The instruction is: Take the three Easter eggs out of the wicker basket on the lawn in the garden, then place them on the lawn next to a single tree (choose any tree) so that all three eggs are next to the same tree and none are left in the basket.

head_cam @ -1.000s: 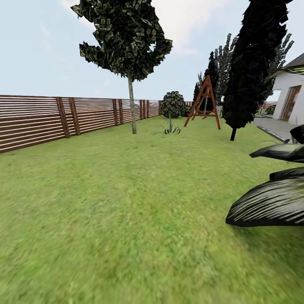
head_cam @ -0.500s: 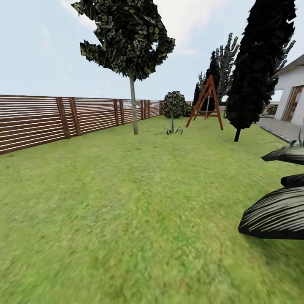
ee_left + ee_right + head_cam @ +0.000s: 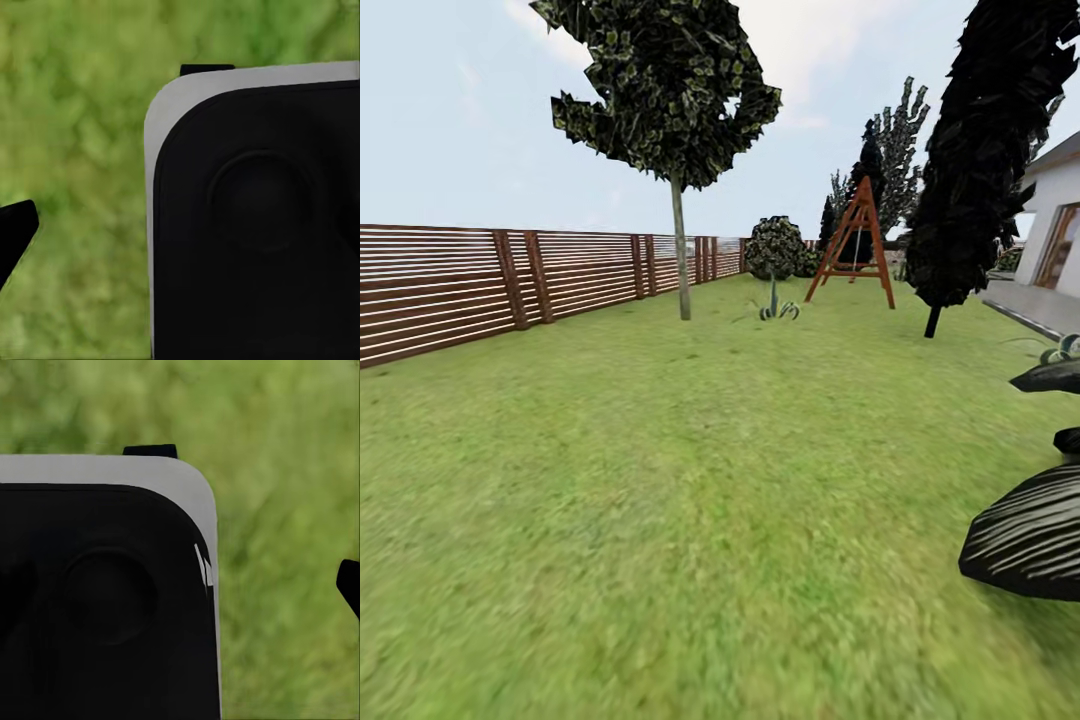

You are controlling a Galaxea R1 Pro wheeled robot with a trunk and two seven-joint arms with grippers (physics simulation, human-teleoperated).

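Garden, head view: lawn (image 3: 660, 480) of mottled green grass, wide and flat, running from the foreground to the far end of the yard. Fence (image 3: 480, 285) of dark brown horizontal slats along the left side, receding toward the back. Tree (image 3: 680, 250) with a thin pale trunk and a jagged dark green crown flecked with pale spots, standing on the grass near the fence. Small round bush (image 3: 775, 248) beyond it, with a low spiky plant (image 3: 777, 308) in front. Orange-red A-frame swing stand (image 3: 852, 245) further back. Tall all-black columnar tree (image 3: 985, 150) at the right; part of a white house (image 3: 1055, 220) behind it. Large dark ribbed leaves (image 3: 1030, 535) at the right edge, close to the camera. Left wrist view: dark rounded robot body panel (image 3: 255, 217) with a pale rim, over grass; a black tip (image 3: 15, 232) at the picture's edge. Right wrist view: a similar panel (image 3: 105, 592) over blurred grass. Gripper opening and contents: cannot tell for either arm.
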